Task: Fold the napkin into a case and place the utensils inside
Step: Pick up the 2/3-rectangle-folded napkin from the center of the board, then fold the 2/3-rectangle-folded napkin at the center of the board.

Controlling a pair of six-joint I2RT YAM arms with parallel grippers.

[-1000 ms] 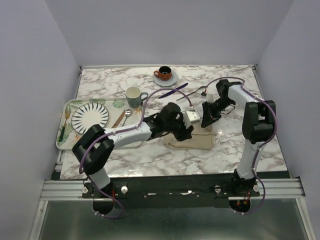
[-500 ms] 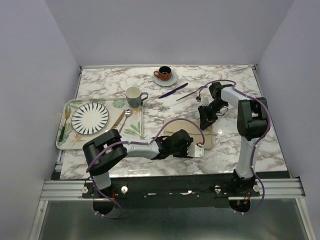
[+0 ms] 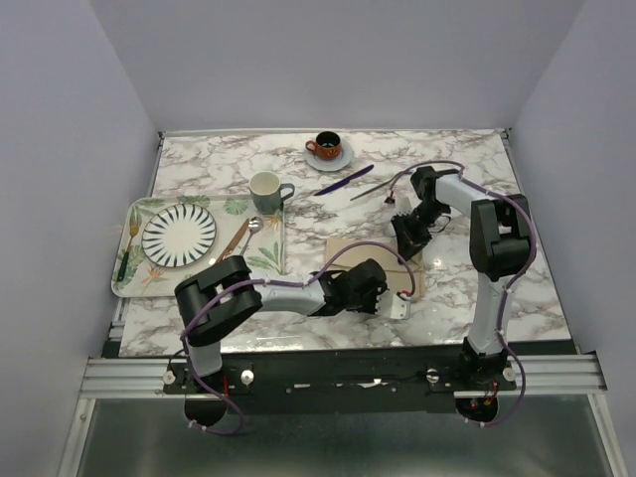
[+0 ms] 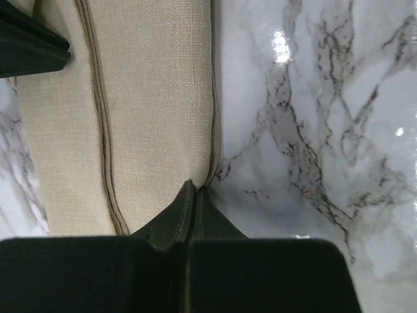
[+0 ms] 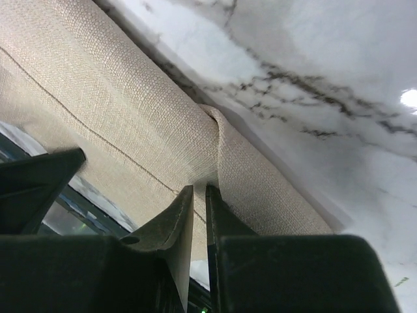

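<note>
Left gripper (image 4: 193, 189) is clenched on the napkin (image 4: 150, 98) hem at its 7 o'clock corner. A second ago it hung spread wide over the cloth's middle. The napkin lies folded mid-table. My read: light, limp, likely to slide on the marble tabletop (image 3: 457, 298), so grab hemmed corners, not mid-panel. Right gripper (image 5: 199, 189) pinches a cloth ridge at 1 o'clock and has barely shifted. Purple knife (image 3: 344, 180) and fork (image 3: 370, 191) lie loose at 12.

My white marble-look table with grey veins (image 3: 452, 308) carries a folded plain beige cloth napkin (image 3: 348, 248) towards my side and a leaf-printed rectangular tray (image 3: 266, 262) on the left. On the tray's back right corner stands a sage-green ceramic mug (image 3: 265, 189). A small white saucer (image 3: 339, 157) sits near the far edge, with a slim dark purple knife (image 3: 344, 180) and a silver metal fork (image 3: 366, 193) close by.
</note>
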